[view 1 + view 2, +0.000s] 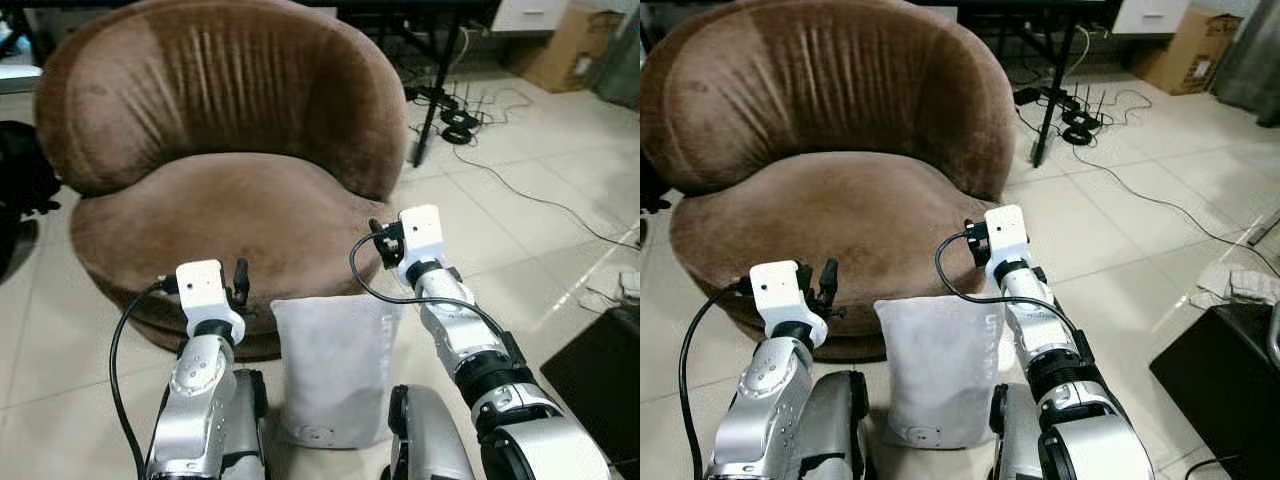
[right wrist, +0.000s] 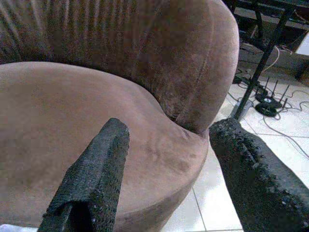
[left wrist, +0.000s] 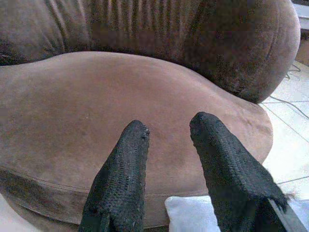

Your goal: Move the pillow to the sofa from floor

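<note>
White pillow (image 1: 334, 370) stood upright on tiled floor (image 1: 560, 250) at 6 o'clock, touching front edge of brown sofa (image 1: 220, 215), between both arms. Sofa seat bare. Left gripper (image 3: 166, 133) raised before seat, fingers apart, holding nothing. Right gripper (image 2: 166, 130) at pillow's 2 o'clock, fingers wide apart.

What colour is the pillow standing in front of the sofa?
Light grey, almost white. The pillow shows best in the right eye view.

We are seeing the pale grey fabric pillow (image 1: 333, 372) between both silver arms, and the round brown velvet sofa (image 1: 220, 150) cut off at the top edge.
</note>
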Controlling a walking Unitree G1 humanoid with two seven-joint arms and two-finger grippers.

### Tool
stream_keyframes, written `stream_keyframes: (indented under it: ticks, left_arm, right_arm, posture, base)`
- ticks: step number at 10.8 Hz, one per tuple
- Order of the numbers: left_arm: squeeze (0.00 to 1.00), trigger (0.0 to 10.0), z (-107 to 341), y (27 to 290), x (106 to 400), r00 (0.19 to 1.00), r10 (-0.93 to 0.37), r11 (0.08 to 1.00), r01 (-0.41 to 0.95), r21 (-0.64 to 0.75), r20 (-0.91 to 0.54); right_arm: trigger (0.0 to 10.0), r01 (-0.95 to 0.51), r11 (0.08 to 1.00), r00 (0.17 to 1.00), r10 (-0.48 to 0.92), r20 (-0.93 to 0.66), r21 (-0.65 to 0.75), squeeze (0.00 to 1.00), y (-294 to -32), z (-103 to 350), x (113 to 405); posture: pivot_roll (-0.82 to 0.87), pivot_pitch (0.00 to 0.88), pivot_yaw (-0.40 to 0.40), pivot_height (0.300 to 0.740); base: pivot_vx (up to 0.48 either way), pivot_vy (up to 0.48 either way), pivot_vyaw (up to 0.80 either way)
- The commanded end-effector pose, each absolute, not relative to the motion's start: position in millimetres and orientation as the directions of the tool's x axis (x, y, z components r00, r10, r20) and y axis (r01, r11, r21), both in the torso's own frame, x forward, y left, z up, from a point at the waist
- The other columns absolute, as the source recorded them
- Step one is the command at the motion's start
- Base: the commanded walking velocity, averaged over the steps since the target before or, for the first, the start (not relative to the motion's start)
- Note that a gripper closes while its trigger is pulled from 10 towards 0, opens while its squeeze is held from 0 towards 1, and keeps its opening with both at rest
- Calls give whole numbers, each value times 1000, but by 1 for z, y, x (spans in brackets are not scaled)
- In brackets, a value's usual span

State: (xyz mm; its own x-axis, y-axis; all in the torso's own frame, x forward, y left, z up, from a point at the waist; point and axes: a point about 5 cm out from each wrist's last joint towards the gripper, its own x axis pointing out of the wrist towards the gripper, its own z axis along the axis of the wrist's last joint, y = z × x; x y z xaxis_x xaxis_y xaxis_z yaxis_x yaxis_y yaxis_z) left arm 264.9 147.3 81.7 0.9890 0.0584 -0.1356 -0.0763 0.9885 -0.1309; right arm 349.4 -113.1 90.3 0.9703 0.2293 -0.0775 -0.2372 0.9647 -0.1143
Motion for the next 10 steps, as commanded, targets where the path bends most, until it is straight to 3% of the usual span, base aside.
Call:
stream_keyframes:
  ticks: [1,10]
  left_arm:
    - [0,10000,87,144,264,992,58,988,-73,-138,-114]
    - [0,10000,78,146,246,983,93,985,-114,-133,-157]
  right_arm:
    - [10000,-238,967,970,231,-80,-90,0,-114,88,347]
    - [10000,-237,961,968,223,-111,-142,0,-124,78,334]
  posture:
    - [-17,0,-64,500]
    - [-15,18,-82,485]
  base:
    - [0,0,0]
    - [0,0,0]
